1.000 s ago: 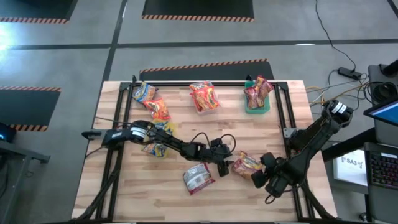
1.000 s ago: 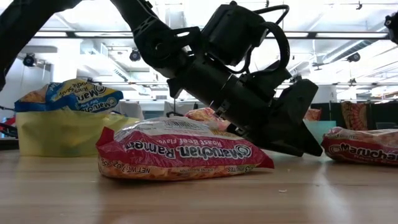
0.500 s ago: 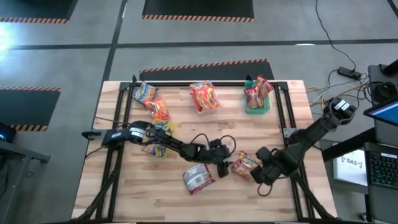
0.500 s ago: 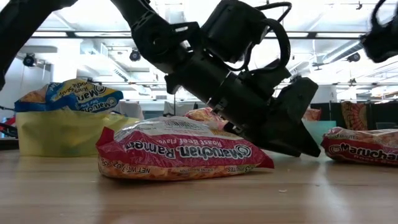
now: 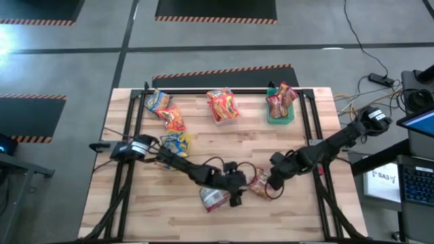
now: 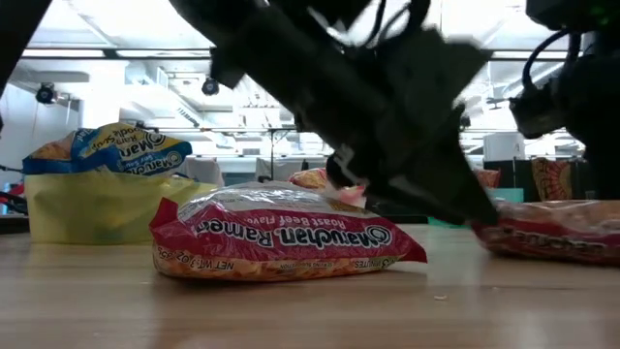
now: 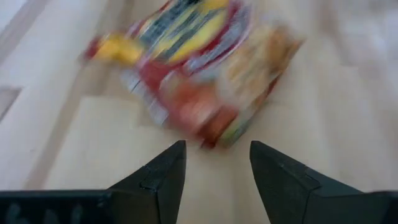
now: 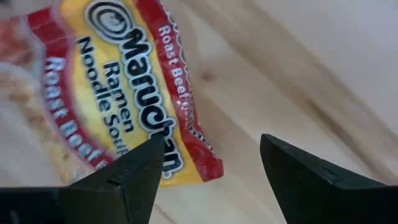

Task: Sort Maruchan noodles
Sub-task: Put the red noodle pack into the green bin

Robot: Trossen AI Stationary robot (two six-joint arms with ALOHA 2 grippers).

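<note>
A red Roast Beef packet [image 5: 260,184] lies flat on the table between both grippers. My right gripper [image 5: 271,181] is open over that packet's right end, and its wrist view shows the packet [image 8: 118,106] under the open fingers [image 8: 211,140]. My left gripper [image 5: 237,195] is open just left of the packet. Its wrist view shows a blurred red-and-yellow packet [image 7: 193,68] ahead of the fingertips [image 7: 216,146]. A silvery-red packet [image 5: 213,198] lies flat beside the left gripper and fills the low view's front [image 6: 281,237]. My right gripper has one finger [image 8: 146,158] standing over the packet's printed edge [image 8: 186,155], coming from the table's right and slanting down. I cannot tell whether it touches the packet. The packet lies flat on the table.
A clear tub [image 5: 224,116] and a green tub [image 5: 281,116] near the far edge hold packets. Loose packets [image 5: 166,112] and a yellow-and-blue one [image 5: 175,142] lie far left. A yellow tub [image 6: 107,208] shows in the low view. Bare wood lies at the near left.
My right gripper has moved a little toward the table's left and far edge, up to the red packet. My left gripper has moved a little toward the near edge. The red packet has shifted slightly to the left.
</note>
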